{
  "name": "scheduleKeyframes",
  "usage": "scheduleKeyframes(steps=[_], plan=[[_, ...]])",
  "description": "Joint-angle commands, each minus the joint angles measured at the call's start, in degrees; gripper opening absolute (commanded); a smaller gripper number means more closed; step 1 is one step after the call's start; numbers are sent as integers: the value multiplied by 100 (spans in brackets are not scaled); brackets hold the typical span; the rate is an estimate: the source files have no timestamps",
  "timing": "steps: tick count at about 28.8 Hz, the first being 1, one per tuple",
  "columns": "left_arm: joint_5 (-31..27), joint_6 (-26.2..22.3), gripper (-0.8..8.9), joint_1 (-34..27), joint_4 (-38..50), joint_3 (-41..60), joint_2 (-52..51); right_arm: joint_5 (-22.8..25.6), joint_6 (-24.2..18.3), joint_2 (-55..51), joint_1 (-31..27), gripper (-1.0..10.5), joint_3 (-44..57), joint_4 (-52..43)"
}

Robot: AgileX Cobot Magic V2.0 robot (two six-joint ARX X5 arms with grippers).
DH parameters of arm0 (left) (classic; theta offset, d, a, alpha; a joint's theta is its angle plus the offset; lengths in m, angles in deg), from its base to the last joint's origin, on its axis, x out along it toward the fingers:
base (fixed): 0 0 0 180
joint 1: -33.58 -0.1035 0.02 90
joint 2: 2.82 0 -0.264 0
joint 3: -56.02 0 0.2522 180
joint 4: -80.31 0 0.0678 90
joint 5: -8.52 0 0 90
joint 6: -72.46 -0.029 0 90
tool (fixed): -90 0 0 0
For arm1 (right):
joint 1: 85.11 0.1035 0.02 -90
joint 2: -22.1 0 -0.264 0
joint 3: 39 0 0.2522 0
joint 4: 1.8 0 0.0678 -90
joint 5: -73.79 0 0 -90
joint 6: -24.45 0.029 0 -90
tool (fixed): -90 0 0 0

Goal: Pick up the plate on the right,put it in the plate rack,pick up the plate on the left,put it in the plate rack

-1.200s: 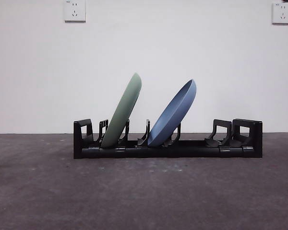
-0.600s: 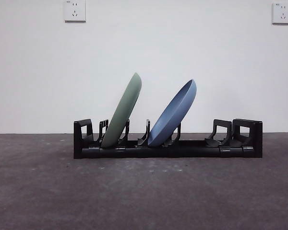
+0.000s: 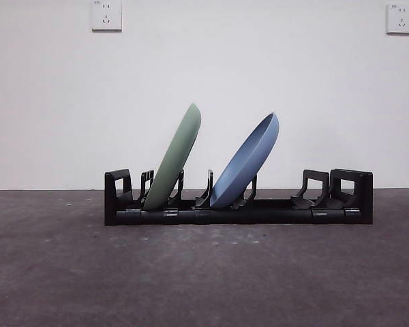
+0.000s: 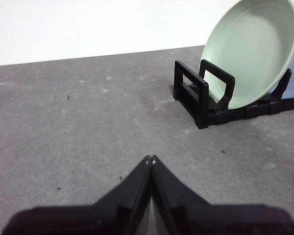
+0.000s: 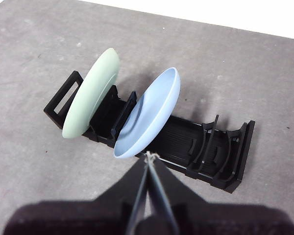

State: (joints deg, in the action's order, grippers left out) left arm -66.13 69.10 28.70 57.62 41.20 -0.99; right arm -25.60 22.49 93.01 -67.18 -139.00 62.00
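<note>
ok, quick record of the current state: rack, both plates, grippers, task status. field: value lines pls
plate rack: long black rack on the dark table, lying across the front view
green plate: in a slot near the rack's left end in the front view, leaning right
blue plate: in a middle slot, leaning the same way, apart from the green plate
left gripper: shut, empty, off to the side of the rack's green-plate end
right gripper: shut, empty, above the rack near the blue plate
rack's right-end slots: unfilled
task status: both plates racked

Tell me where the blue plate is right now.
In the front view, the blue plate leans in the plate rack near its middle, just right of the green plate, with empty dividers to its right.
</note>
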Motion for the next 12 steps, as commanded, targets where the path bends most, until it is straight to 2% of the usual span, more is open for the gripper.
scheduleKeyframes(steps=[1,3,6,9,12], plan=[[-13,50,-3,-17,33,63,20,4,26,17,2,3,35,-50],[-13,50,-3,-17,33,63,31,50,20,-4,-20,3,35,-52],[-13,50,-3,-17,33,63,61,542,-348,-437,-249,3,35,-66],[-13,50,-3,-17,33,63,83,531,-409,-1150,-529,3,37,-83],[-13,50,-3,-17,31,63,83,529,-417,-1945,-1169,3,273,-343]])
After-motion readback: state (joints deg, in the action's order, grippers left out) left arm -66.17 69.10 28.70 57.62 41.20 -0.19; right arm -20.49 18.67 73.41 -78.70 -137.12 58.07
